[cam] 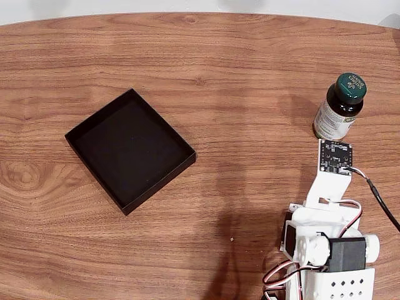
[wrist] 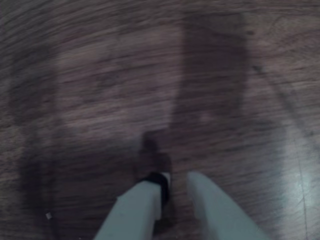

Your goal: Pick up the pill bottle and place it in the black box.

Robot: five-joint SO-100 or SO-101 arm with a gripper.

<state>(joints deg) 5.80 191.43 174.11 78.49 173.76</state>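
Standing upright, dark-green pill bottle (cam: 338, 107), ribbed cap, white-green label

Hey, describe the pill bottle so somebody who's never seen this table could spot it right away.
In the fixed view, look at the wooden table, far right side, just above the white robot arm. The pill bottle stands there: small, dark, with a white-and-green label. Its green ribbed cap sets it apart from the flat black box on the left.
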